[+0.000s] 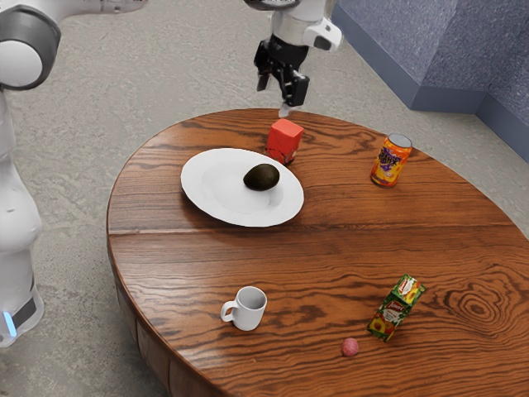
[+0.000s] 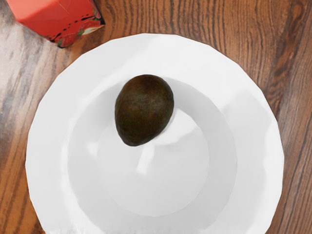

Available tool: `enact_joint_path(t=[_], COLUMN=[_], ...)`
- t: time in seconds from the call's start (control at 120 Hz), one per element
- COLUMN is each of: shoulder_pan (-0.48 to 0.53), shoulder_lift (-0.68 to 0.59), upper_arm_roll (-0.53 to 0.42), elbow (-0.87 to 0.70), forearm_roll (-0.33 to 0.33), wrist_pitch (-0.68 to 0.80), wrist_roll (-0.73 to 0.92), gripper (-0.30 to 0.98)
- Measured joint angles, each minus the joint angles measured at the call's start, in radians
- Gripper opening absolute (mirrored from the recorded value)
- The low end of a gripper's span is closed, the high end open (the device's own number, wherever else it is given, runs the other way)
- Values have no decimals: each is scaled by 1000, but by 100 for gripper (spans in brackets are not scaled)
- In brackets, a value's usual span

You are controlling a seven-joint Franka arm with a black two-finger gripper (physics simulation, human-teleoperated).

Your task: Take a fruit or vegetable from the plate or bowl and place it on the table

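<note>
Well below the released, empty tool, the avocado on its plate

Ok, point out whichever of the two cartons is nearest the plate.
The red carton, close by the plate; the other, the green patterned carton, is much farther off, beside the small pink ball.
</note>
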Motion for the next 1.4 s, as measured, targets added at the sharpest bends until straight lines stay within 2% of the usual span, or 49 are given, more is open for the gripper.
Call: enact_joint_path(t=[0.108, 0.333, 0.433, 0.567, 0.692, 0.858, 1.075, 1.4], shoulder_pan=[68, 132, 142, 182, 142, 22, 47, 49], shoulder_lift=[36, 71, 88, 116, 130, 183, 225, 223], upper_arm_roll=[46, 50, 34, -27, -57, -73, -65, -51], elbow=[-58, -191, -197, -196, -196, -164, -101, -96], forearm_roll=[-25, -74, -86, -63, -54, -33, 10, 15], wrist_pitch=[32, 139, 162, 185, 203, 226, 261, 226], wrist_roll=[-43, -91, -87, -79, -69, -51, -9, 30], gripper=[69, 69, 69, 69, 69, 69, 69, 69])
